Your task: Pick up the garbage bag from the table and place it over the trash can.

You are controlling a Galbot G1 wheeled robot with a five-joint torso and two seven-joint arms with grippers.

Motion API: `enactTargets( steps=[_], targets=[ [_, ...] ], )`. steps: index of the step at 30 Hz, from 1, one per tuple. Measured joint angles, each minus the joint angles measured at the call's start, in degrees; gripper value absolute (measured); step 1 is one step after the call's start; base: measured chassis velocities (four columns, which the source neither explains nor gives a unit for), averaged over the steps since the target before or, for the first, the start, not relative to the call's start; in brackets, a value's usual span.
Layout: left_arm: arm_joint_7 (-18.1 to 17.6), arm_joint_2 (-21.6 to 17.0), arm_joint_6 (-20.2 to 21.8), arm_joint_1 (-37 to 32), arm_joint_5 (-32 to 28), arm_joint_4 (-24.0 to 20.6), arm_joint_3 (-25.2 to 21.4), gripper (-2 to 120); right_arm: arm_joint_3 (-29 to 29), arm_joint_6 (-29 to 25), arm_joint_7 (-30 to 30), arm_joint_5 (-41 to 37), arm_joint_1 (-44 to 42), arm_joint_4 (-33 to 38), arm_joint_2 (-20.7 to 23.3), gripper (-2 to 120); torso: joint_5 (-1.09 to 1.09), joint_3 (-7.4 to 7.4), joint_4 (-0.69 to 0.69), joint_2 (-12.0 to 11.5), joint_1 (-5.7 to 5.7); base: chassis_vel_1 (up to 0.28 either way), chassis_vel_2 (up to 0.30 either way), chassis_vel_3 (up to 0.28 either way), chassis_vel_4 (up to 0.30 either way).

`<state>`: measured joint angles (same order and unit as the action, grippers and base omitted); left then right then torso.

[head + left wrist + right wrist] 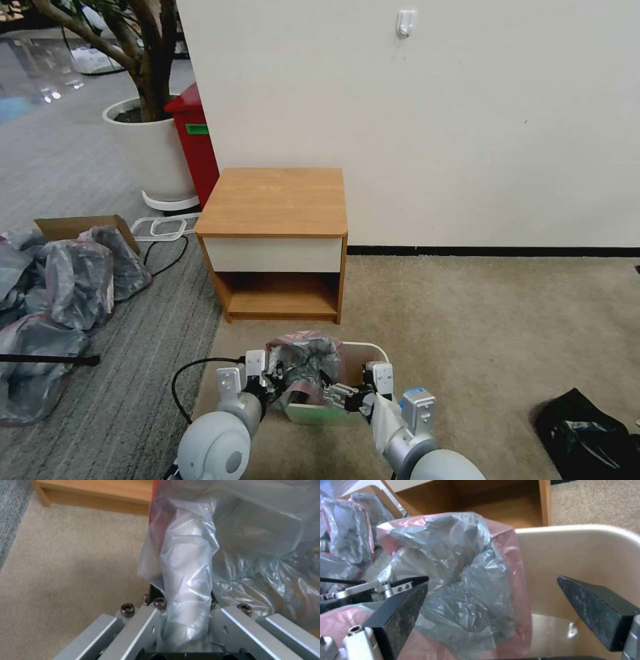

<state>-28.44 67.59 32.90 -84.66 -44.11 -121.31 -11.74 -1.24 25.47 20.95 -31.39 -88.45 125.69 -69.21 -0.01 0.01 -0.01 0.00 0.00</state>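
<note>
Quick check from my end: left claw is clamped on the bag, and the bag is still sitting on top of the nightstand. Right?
Not quite. The left claw is shut on the garbage bag, but the bag is down at the trash can on the carpet, partly over its rim, not on the table. The head view shows this.

No readable txt, nos. or brand marks showing anywhere; red bin (193, 143) is carrying a green label strip (197, 129) but its print is too small to be reading
</note>
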Motion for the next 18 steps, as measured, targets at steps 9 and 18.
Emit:
enactTargets(
  steps=[9,18],
  targets=[
    [2.25,-0.48,-1.22,-2.31,0.09,-2.15,-1.45,3,0.55,-0.96,0.02,0.62,0.31,-1.08,-2.10,99,0.01,0.00,0.00,0.00,0.00,0.000,0.000,0.000,0.000],
    [2.78,-0.20,-2.26,-3.35,0.10,-3.27,-2.01,3,0.58,-2.60,-0.03,1.56,0.77,-2.01,-2.67,89,0.01,0.00,0.01,0.00,0.00,0.000,0.000,0.000,0.000]
  ],
)
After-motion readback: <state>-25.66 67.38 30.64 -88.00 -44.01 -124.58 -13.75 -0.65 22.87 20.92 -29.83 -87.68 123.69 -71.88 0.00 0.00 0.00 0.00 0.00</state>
